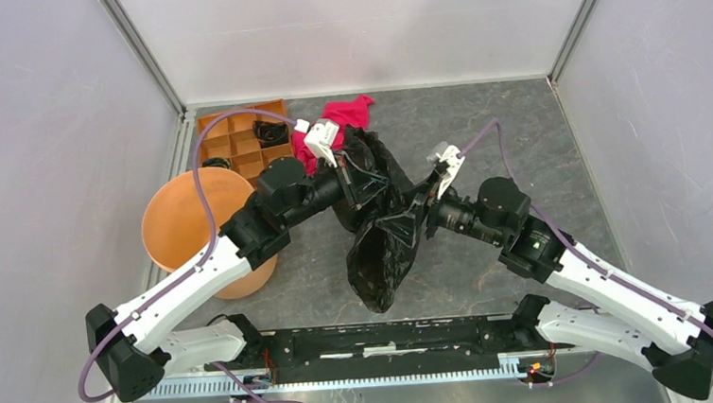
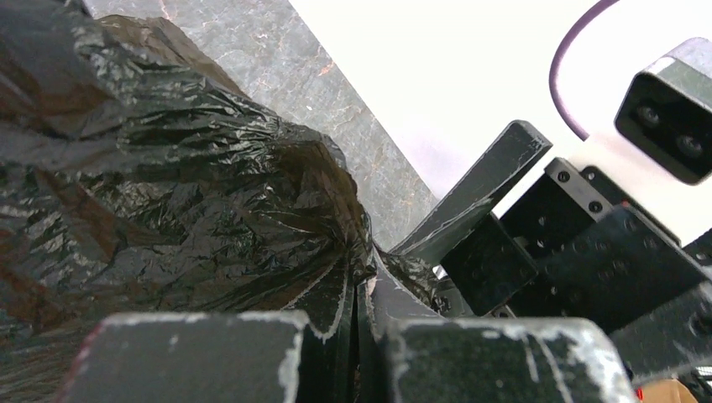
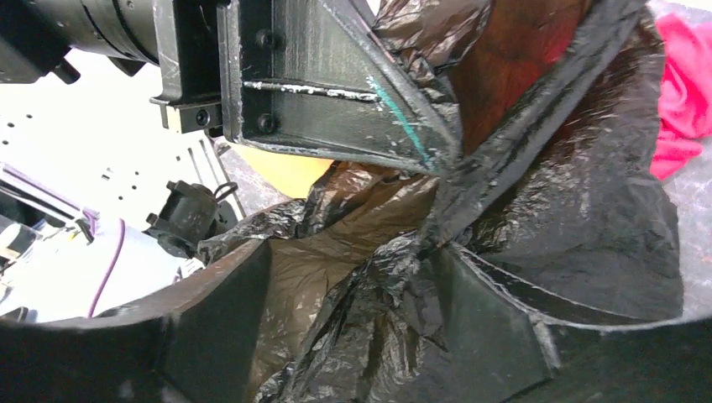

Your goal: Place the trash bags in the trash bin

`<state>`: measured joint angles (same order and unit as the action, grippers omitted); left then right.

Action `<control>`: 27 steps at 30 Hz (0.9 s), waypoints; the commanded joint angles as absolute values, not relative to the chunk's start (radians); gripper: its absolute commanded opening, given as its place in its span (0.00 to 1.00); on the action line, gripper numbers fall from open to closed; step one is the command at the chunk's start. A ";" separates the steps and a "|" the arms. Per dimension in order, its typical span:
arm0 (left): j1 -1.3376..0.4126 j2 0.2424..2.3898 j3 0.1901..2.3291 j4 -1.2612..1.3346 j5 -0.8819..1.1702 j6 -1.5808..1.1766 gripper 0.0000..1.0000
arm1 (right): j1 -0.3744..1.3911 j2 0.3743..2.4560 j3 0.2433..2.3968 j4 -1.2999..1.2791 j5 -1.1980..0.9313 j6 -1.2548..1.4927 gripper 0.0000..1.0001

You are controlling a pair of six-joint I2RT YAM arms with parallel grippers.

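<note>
The wrinkled, glossy black plastic trash bag (image 1: 380, 257) sits mid-table between the two arms, its lower end sagging toward the near edge and its upper part bunched up at the claws. It looks nearly weightless, limp and slick, so a pinch on gathered folds near the mouth should hold better than one on a single taut layer.

The left gripper (image 2: 359, 319) is closed to a sliver on a pleat of film. The right gripper (image 3: 357, 277) has its fingers apart with film crowded between them; whether they bite, I cannot tell.

The round orange-brown tapered bin (image 1: 150, 216) stands upright to the left, well apart from the bag. Beyond lie a flat orange compartment tray (image 1: 230, 139) and a red-pink cloth (image 1: 347, 114). The table (image 1: 519, 133) is mottled grey stone, enclosed by plain white walls (image 1: 350, 22).
</note>
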<state>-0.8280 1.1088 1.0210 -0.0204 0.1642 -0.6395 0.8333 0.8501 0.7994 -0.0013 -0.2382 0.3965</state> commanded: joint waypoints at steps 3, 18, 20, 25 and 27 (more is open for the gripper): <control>-0.836 1.130 1.081 0.020 0.174 -0.655 0.02 | 0.969 0.902 0.872 -0.054 0.068 0.394 0.89; -0.838 1.138 1.080 0.014 0.163 -0.657 0.02 | 1.113 1.031 0.983 -0.033 0.389 0.407 0.98; -0.838 1.138 1.080 0.011 0.155 -0.650 0.02 | 1.118 1.015 0.975 -0.020 0.362 0.414 0.98; -0.838 1.142 1.089 0.005 0.141 -0.636 0.02 | 1.118 0.952 0.918 0.061 0.332 0.478 0.98; -0.838 1.142 1.092 0.005 0.145 -0.639 0.02 | 1.117 0.961 0.921 0.067 0.328 0.494 0.98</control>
